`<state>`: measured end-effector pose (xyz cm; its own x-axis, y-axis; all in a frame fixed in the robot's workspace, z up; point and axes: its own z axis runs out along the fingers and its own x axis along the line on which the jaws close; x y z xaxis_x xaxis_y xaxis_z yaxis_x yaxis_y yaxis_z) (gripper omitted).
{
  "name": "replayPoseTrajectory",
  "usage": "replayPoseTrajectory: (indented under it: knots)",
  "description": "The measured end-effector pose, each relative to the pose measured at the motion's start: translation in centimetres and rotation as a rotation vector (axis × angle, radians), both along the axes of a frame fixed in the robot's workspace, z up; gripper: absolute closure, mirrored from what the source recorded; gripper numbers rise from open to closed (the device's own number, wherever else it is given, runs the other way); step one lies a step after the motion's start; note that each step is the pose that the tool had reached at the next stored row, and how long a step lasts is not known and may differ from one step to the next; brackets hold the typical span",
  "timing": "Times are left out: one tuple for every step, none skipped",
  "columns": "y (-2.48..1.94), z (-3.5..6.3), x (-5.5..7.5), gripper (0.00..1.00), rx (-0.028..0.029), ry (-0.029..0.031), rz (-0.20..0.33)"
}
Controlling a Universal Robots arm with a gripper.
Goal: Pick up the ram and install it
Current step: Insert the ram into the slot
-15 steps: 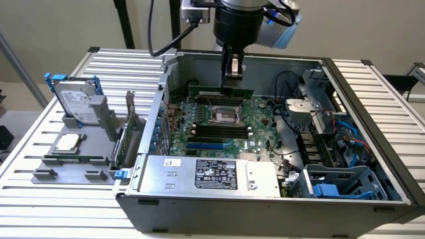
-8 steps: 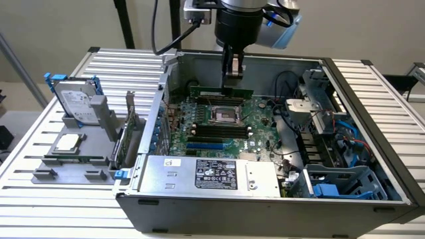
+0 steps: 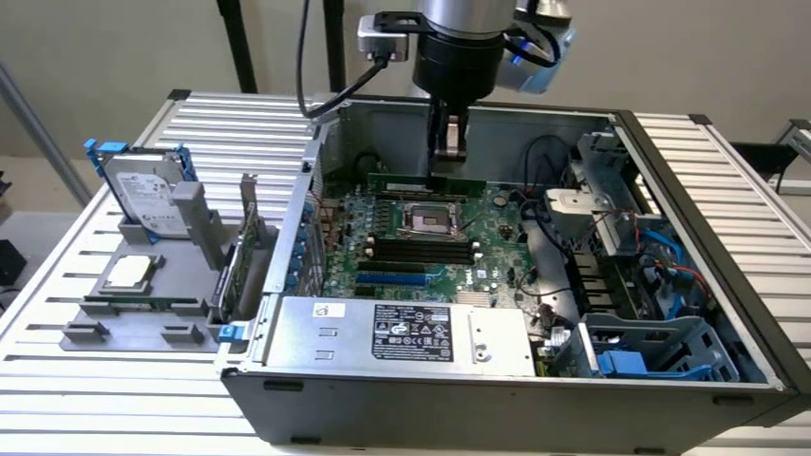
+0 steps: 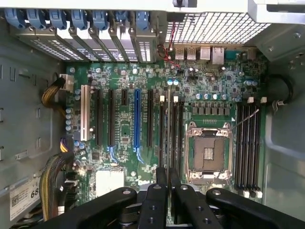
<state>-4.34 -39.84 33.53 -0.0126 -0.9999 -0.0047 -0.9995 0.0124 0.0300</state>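
A slatted metal table [image 3: 723, 180] carries an open computer case [image 3: 507, 404], with a plain pale wall behind the case and black stand poles [image 3: 238, 47] rising beyond its far corner. Beside the case, on the exterior view's left of it, a grey tray [image 3: 95, 328] holds an upright hard drive [image 3: 137, 195] in blue rails and a square silver processor chip [image 3: 131, 273] lying flat. A green card [image 3: 243, 249] stands on edge at the side of the tray nearest the case. The arm comes down into the case from above. Its gripper [image 3: 445, 161] has the fingers drawn narrow on the top edge of the ram [image 3: 424, 183], which hangs level just over the motherboard [image 3: 380, 228] toward the case's far wall. Whether it touches a slot I cannot tell. A grey power supply box [image 3: 405, 332] lies along the near edge of the case. The exterior view gives the table, the tray and the ram's height inside the case. The wrist view, looking straight down into the case, lays the board out in plan. It shows the processor socket [image 4: 208, 153] in its metal frame, a blue slot [image 4: 137, 119] and a white slot [image 4: 85, 119] among black ones, and a bank of black memory slots [image 4: 248, 143]. It also shows a bundle of yellow and black cables [image 4: 52, 179] by the case wall and blue clips [image 4: 71, 19] along the case's back plate.
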Motion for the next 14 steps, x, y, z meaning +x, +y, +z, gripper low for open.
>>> replayPoseTrajectory:
  knots:
    - [0.00,-0.18,0.0,0.87,0.0000,0.0000,-0.001]
    - [0.00,-0.36,0.1,0.87,0.0001,0.0000,-0.002]
    - [0.00,-0.54,0.1,0.87,0.0000,0.0000,-0.003]
    - [0.00,-0.72,0.1,0.87,0.0000,0.0000,-0.004]
    - [0.00,-0.90,0.1,0.87,0.0000,0.0000,-0.004]
    - [0.00,-1.08,0.1,0.87,0.0000,0.0000,-0.004]
    - [0.00,-1.27,0.1,0.87,0.0001,0.0000,-0.005]
    - [0.00,-1.44,0.1,0.87,0.0001,0.0000,-0.005]
    - [0.00,-1.64,0.1,0.87,0.0000,0.0000,-0.005]
    - [0.00,-1.82,0.1,0.87,0.0000,0.0000,-0.006]
    - [0.00,-2.00,0.1,0.87,0.0001,0.0000,-0.007]
    - [0.00,-2.18,0.1,0.87,0.0000,0.0000,-0.007]
    - [0.00,-2.36,0.1,0.87,0.0000,0.0000,-0.008]
    - [0.00,-2.54,0.1,0.87,0.0002,0.0000,-0.009]
